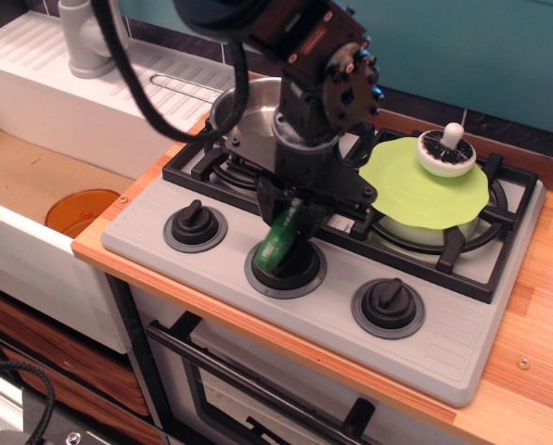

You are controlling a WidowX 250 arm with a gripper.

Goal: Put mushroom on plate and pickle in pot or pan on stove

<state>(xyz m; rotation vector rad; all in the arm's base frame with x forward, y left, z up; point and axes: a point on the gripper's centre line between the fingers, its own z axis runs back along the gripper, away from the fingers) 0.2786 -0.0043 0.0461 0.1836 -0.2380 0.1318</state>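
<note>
The dark-green pickle (276, 243) leans on the middle knob of the grey stove (443, 334), its upper end between my fingers. My gripper (290, 211) points down over it, jaws closed in on the pickle's upper end. The white mushroom (446, 148) sits cap-down on the far edge of the lime-green plate (416, 190), which rests on the right burner. The shiny steel pot (249, 107) stands on the back-left burner, partly hidden behind my arm.
Black knobs stand left (195, 225) and right (388, 308) of the pickle. An orange disc (82, 211) lies in the sink at the left. A grey faucet (86, 37) stands at the back left. The wooden counter edge (527, 371) runs along the right.
</note>
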